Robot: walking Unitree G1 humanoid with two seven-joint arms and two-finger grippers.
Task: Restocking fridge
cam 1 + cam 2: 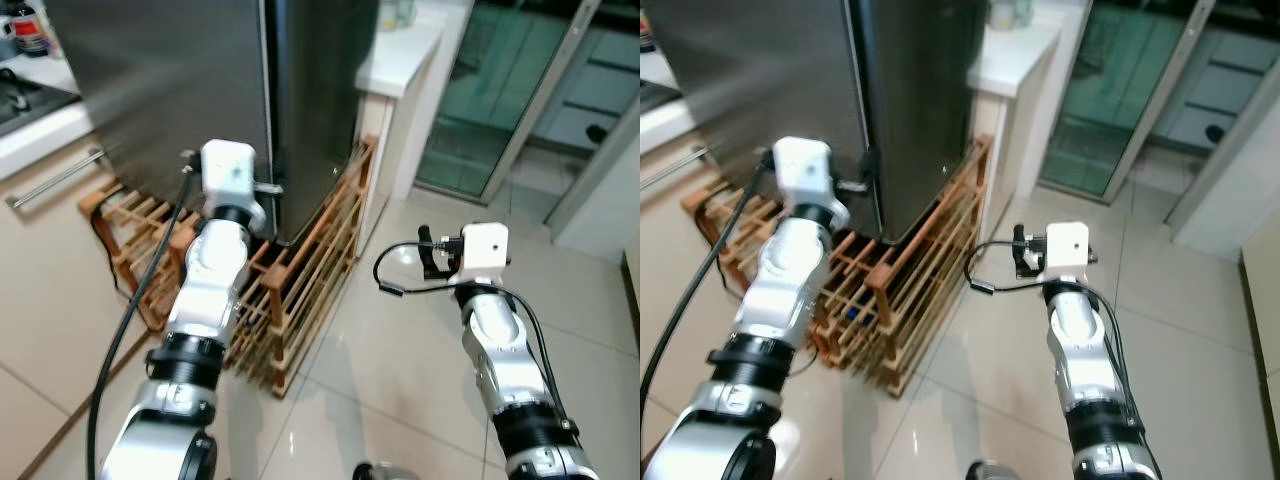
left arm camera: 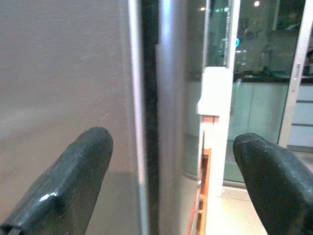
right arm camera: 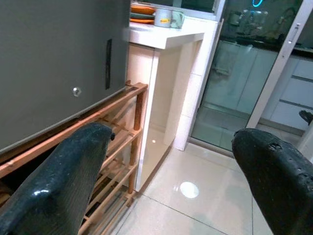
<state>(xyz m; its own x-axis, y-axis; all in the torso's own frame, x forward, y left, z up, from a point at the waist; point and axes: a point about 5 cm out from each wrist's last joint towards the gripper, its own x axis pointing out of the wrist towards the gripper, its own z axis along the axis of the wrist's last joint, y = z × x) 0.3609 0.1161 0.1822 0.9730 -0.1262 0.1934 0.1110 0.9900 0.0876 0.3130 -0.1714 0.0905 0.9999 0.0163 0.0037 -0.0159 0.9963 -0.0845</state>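
Fridge (image 1: 190, 90) closed, on a wooden rack (image 1: 300, 290).
Left gripper (image 2: 171, 186) wide open, empty, at its door edge; right gripper (image 3: 171, 181) wide open, empty, beside it.

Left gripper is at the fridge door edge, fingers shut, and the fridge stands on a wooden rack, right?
Not quite. The left gripper is at the fridge door edge, but its fingers are spread open, as the left wrist view shows. The fridge does stand on the wooden rack.

Wooden rack (image 1: 300, 290), white counter (image 3: 166, 36)
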